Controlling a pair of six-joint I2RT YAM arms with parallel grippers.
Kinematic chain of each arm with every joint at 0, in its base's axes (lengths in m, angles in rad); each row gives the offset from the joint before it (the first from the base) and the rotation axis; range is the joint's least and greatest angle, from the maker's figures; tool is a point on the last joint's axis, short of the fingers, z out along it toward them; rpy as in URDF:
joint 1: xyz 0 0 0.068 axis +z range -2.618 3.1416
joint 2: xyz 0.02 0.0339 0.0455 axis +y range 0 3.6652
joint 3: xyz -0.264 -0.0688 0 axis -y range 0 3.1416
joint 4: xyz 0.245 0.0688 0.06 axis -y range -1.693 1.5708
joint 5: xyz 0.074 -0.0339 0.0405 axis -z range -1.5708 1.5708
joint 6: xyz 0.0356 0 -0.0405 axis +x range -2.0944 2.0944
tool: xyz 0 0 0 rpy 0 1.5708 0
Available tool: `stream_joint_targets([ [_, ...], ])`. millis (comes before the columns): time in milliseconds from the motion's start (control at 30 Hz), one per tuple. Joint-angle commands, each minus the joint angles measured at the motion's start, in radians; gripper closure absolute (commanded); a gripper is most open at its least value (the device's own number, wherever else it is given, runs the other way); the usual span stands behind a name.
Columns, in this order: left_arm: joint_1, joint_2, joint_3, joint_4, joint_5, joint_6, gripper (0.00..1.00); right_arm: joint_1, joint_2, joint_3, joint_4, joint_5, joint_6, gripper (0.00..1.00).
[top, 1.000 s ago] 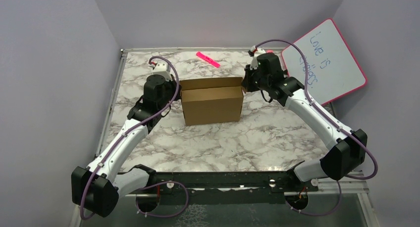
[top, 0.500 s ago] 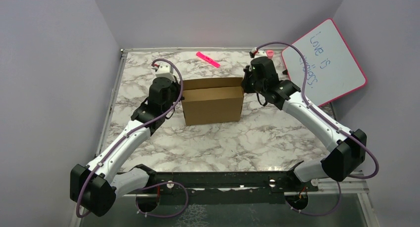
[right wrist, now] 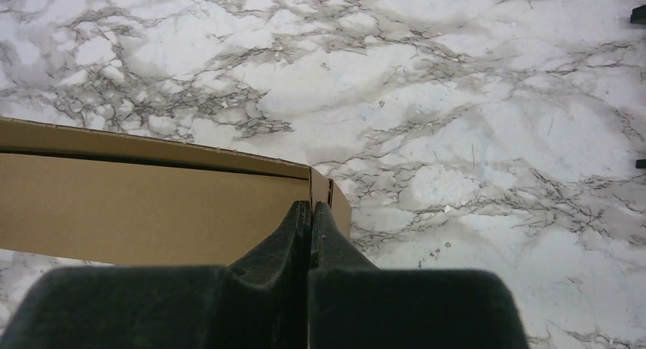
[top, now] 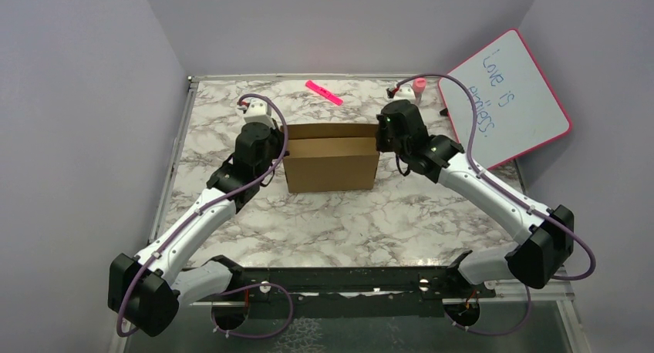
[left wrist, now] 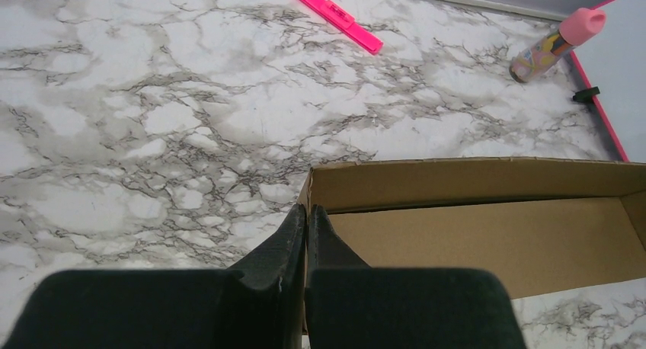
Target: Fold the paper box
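The paper box (top: 330, 163) is a brown open-topped cardboard box standing upright at the middle of the marble table. My left gripper (top: 279, 148) is at its left end. In the left wrist view the gripper (left wrist: 306, 209) is shut with the box's (left wrist: 487, 242) left end wall pinched between the fingers. My right gripper (top: 379, 140) is at the right end. In the right wrist view it (right wrist: 311, 206) is shut on the right end wall of the box (right wrist: 145, 212). The box's inside looks bare.
A pink strip (top: 324, 92) lies behind the box, also in the left wrist view (left wrist: 335, 16). A pink-capped bottle (top: 419, 87) stands at the back right. The pink-framed whiteboard (top: 505, 95) leans against the right wall. The table's raised metal rim (top: 179, 145) runs along the left.
Both grippers have stayed shut at the box's ends, shifting only slightly. The box has stayed put.
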Motion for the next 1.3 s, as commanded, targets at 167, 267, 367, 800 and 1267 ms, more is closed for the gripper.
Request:
stream_joint_targets([
  [167, -0.045, -0.011, -0.021, 0.041, 0.066, -0.051, 0.98, 0.067, -0.012, -0.065, 0.051, 0.02, 0.074, 0.99],
  [267, -0.05, -0.013, -0.021, 0.041, 0.063, -0.051, 0.98, 0.073, -0.01, -0.072, 0.058, 0.027, 0.086, 0.99],
  [367, -0.054, -0.015, -0.026, 0.041, 0.054, -0.054, 0.98, 0.082, -0.015, -0.083, 0.073, 0.037, 0.09, 0.99],
  [800, -0.072, -0.012, -0.044, 0.035, 0.037, -0.037, 0.98, 0.095, -0.018, -0.11, 0.099, 0.043, 0.091, 0.99],
  [1267, -0.077, -0.032, -0.083, 0.046, -0.007, 0.023, 0.99, 0.097, -0.029, -0.119, 0.104, 0.043, 0.083, 0.99],
])
